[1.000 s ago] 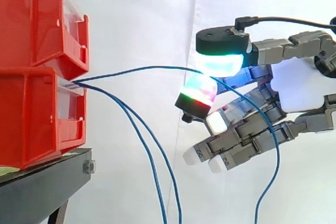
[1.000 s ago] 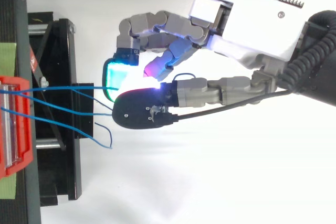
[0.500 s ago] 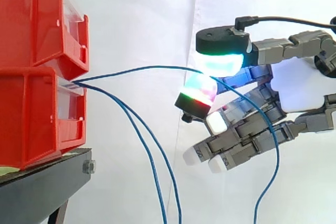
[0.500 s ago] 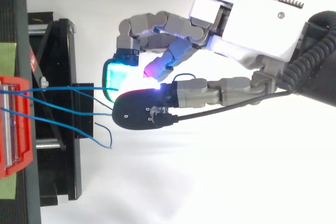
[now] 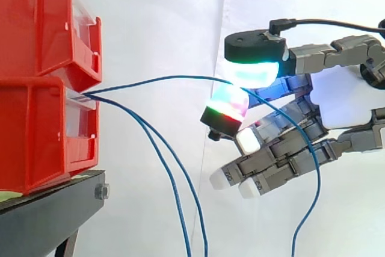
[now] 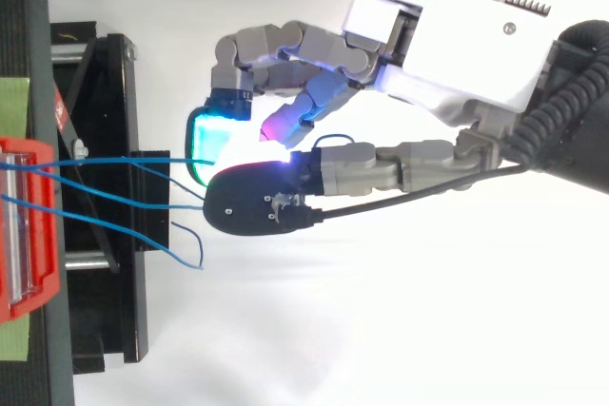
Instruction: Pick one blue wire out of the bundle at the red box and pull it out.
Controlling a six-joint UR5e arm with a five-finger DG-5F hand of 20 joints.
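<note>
you've got the hand (image 5: 337,103) pinched on one blue wire (image 5: 174,77) btwn thumb & finger pads. wire arcs over from lower red box (image 5: 42,130); 2 other wires (image 5: 172,188) hang down nr the box.

Stacked bins (image 5: 36,118) sit on a stand (image 5: 48,215) at left; a wire (image 5: 156,79) runs from them into the hand (image 5: 340,103).
</note>
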